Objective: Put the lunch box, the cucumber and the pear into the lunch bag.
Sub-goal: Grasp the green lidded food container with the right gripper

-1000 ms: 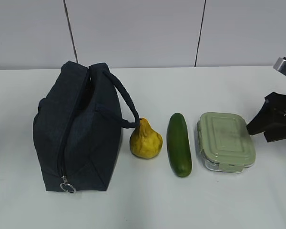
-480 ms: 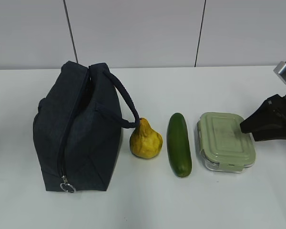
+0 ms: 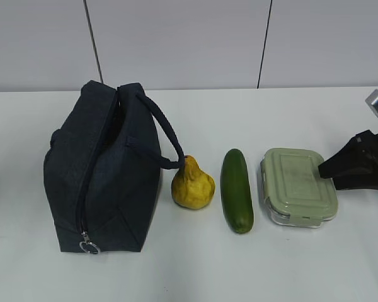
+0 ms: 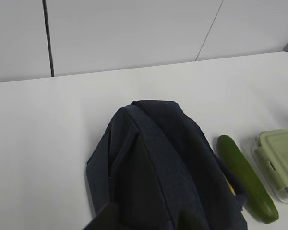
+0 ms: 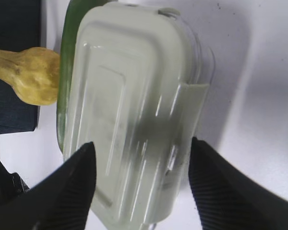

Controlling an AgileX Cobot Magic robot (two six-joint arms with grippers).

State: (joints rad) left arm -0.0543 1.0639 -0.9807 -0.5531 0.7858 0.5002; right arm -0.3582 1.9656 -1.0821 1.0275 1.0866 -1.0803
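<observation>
Exterior view: the lunch bag (image 3: pixel 104 170) is standing on the white table (image 3: pixel 189 270), its zipper running down the near face to a metal ring pull (image 3: pixel 88 246) and its loop handle (image 3: pixel 164 135) arching toward the pear. Lying in a row beside the bag are the lunch box (image 3: pixel 297 186), farthest from it, then the cucumber (image 3: pixel 236 190), then the pear (image 3: pixel 192 184), which is sitting just beside the bag under the handle's end. The right gripper (image 3: pixel 331 168) is reaching in from the side of the lunch box away from the bag, its tip over the box's far edge. Seen from the right wrist, the right gripper (image 5: pixel 140 163) is hanging with its jaws spread wide, its fingers at the edge of the sage-green lid, apparently not yet pressing on it. The cucumber is lying close alongside the box, between it and the bag. At the left wrist, only dark tips of the left gripper (image 4: pixel 149 221) are showing at the frame's bottom, above the bag's top, partly parted and holding nothing visible.
</observation>
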